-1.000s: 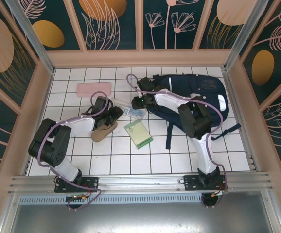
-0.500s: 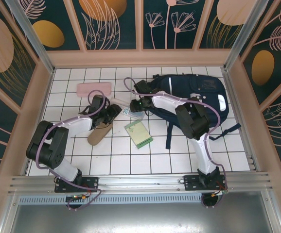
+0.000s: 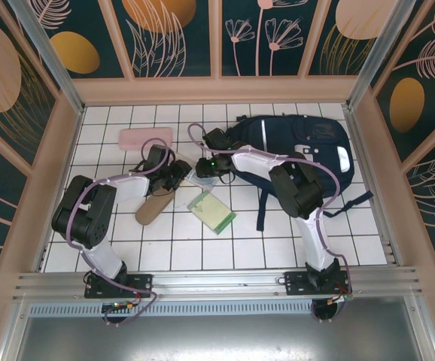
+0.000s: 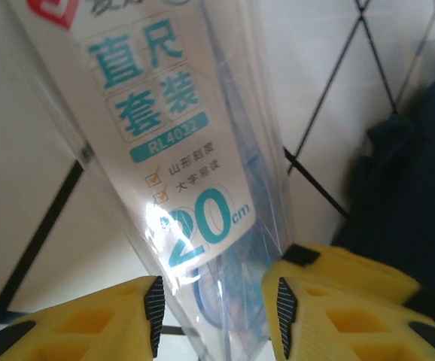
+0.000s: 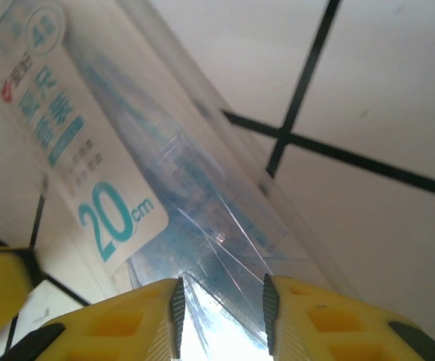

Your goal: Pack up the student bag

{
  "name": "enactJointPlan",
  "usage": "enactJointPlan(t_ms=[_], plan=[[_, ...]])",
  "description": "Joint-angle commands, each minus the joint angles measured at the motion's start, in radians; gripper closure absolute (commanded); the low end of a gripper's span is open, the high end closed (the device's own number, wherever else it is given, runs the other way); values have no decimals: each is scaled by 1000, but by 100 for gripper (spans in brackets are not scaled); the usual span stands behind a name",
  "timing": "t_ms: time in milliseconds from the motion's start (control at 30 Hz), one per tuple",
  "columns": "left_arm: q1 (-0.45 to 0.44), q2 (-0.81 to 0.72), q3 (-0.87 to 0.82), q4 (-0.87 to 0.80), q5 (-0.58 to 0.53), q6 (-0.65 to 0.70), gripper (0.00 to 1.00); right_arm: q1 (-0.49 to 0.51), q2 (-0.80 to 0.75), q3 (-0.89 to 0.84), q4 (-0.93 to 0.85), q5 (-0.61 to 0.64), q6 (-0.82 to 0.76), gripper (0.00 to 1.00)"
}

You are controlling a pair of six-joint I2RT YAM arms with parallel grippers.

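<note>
Your student bag [image 3: 323, 139] lies flat at about 1 o'clock on the white tiled surface [image 3: 202, 252]. It is large and navy, with white reflective stripes and dark straps trailing toward 5 o'clock. At its 9 o'clock side, the right pincer [image 5: 220, 304] is parted over the end of a clear ruler packet [image 4: 165, 150]. The left pincer [image 4: 217, 308] straddles the same packet, fingers parted; you cannot tell whether it grips.

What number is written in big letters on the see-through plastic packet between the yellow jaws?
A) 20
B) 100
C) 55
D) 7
A: the white label on the clear plastic ruler packet reads "20 cm" in big teal digits, and the same print shows in the right wrist view.
</note>
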State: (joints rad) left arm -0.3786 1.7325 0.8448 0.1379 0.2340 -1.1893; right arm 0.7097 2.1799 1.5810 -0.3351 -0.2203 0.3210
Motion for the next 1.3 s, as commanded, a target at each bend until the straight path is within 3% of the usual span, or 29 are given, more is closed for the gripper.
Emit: enactJointPlan(t_ms=[0, 400, 733, 1067, 1267], plan=[[-3, 35, 14, -3, -28, -18, 54, 14, -41, 6, -57, -25, 9, 63], [-3, 94, 13, 13, -39, -2, 54, -33, 37, 105, -82, 41, -58, 61], [-3, 118, 8, 49, -30, 3, 54, -25, 113, 113, -84, -30, -65, 63], [-3, 95, -57, 195, 11, -18, 56, 29, 39, 22, -41, -151, 2, 68], [-3, 43, -110, 322, 29, -18, 61, 27, 37, 3, -39, -124, 7, 68]])
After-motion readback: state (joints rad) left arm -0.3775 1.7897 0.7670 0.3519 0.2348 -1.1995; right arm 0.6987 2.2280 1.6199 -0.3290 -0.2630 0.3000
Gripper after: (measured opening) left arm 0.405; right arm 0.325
